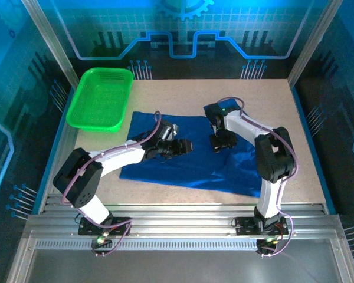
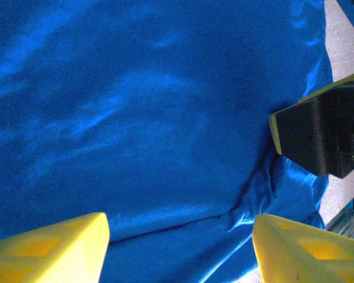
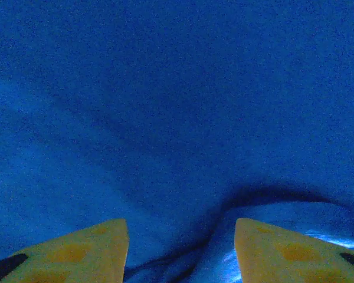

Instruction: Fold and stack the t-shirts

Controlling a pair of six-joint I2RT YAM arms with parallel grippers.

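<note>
One royal-blue t-shirt [image 1: 189,171] lies spread flat across the middle of the table, plain side up, with a sleeve poking out at its far right corner. My left gripper [image 1: 182,146] hovers low over the shirt's centre. In the left wrist view its yellow fingertips [image 2: 178,242] stand wide apart and open above a crease in the t-shirt [image 2: 135,118]. My right gripper [image 1: 221,141] is just to the right, also low over the cloth. Its jaws [image 3: 181,242] are open, with a raised fold of the t-shirt [image 3: 165,88] running between them.
A green plastic basket [image 1: 100,97] stands at the far left of the table, beside the shirt's far left corner. Bare tabletop [image 1: 183,94] lies beyond the shirt and to its right. The right gripper's black body [image 2: 318,132] shows close by in the left wrist view.
</note>
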